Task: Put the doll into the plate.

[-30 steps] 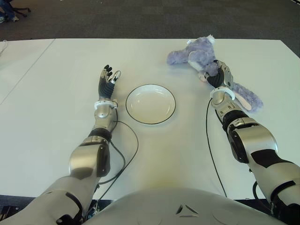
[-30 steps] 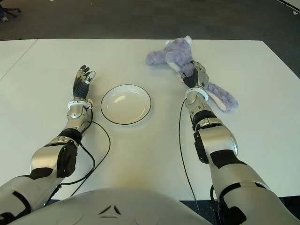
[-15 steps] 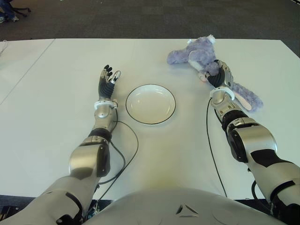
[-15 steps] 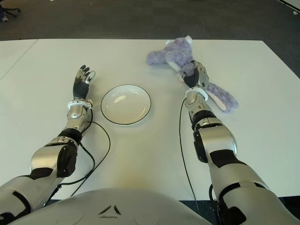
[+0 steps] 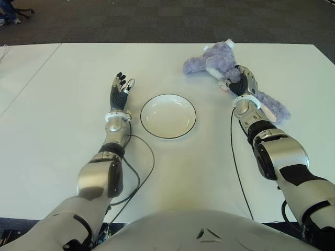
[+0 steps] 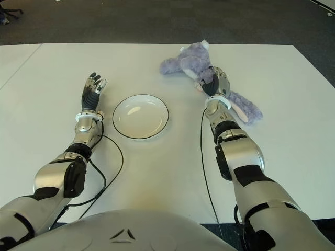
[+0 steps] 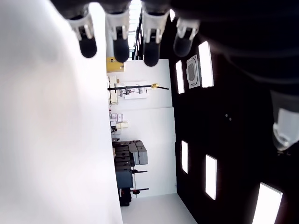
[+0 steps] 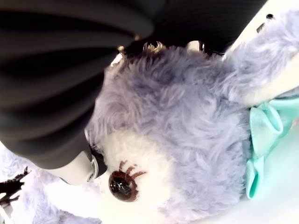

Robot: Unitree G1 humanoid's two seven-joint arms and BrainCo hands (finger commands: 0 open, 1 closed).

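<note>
1. Since a second ago the doll (image 5: pixel 220 61) shifted a bit toward 9 o'clock, right hand (image 5: pixel 241 82) clamped on its head.
2. Plate (image 5: pixel 168 116) sits at 8 o'clock from the doll.
3. Left hand (image 5: pixel 120 89) idles with spread fingers at the plate's 10 o'clock.

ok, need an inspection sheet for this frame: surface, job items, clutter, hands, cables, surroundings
Surface: white table, a seam running through its left part.
Doll: purple plush doll lying on the table at far right, not in the plate; a teal bow and one eye show in the right wrist view.
Plate: white plate with dark rim, centre of the table, nothing in it.
Clutter: nothing seen.
Right hand: right hand closed on the doll's head.
Left hand: left hand left of the plate, fingers extended, holding nothing.
Cables: a black cable beside the left forearm, another along the right forearm, both on the table.
Surroundings: dark carpet beyond the table.
</note>
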